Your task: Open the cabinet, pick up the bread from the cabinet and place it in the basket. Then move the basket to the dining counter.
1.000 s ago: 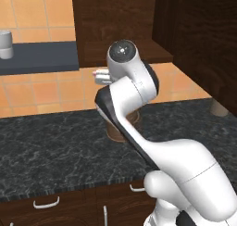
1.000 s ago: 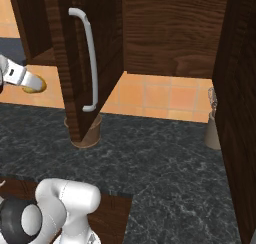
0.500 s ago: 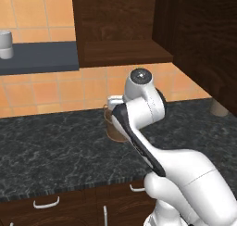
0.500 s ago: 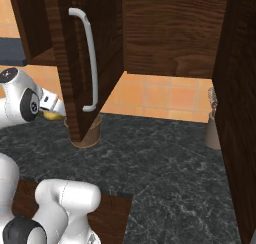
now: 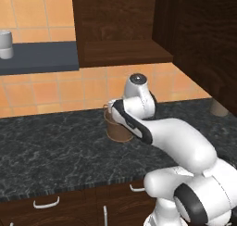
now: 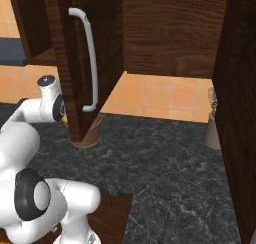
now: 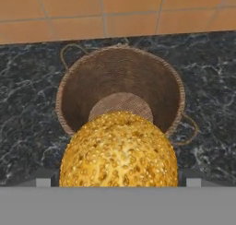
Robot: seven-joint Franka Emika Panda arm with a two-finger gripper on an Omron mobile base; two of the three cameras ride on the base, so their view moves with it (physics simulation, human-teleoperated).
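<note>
Hand view: closest to the camera sits the bread (image 7: 119, 150), a golden, seed-speckled round lump held between the pincer's fingers, whose grey tips show at the bottom edge on either side of the loaf. Just beyond it opens the basket (image 7: 120, 90), its woven brown wall and pale round floor showing, with a thin rope handle lying out to each side over the black marbled counter (image 7: 27, 104). The bread covers the near rim and part of the floor, which suggests the loaf is above the near half of the opening and not yet centred.

To do this step well, I would carry the bread a little further toward the middle of the basket before lowering, so it clears the near rim, then descend until it is inside the wall and only then let go; dropping from above risks a bounce off the edge. The rope handles are out of the way, which helps.

In the left base view the gripper (image 5: 112, 110) hangs just over the basket (image 5: 119, 128) on the counter, the arm bent low across it. Farther back stands the cabinet (image 6: 95, 48) with its door swung open and its silver bar handle (image 6: 89, 63) facing the right base view; the basket (image 6: 90, 134) peeks out beneath that door. Behind everything runs the orange tiled wall (image 5: 41, 88).
</note>
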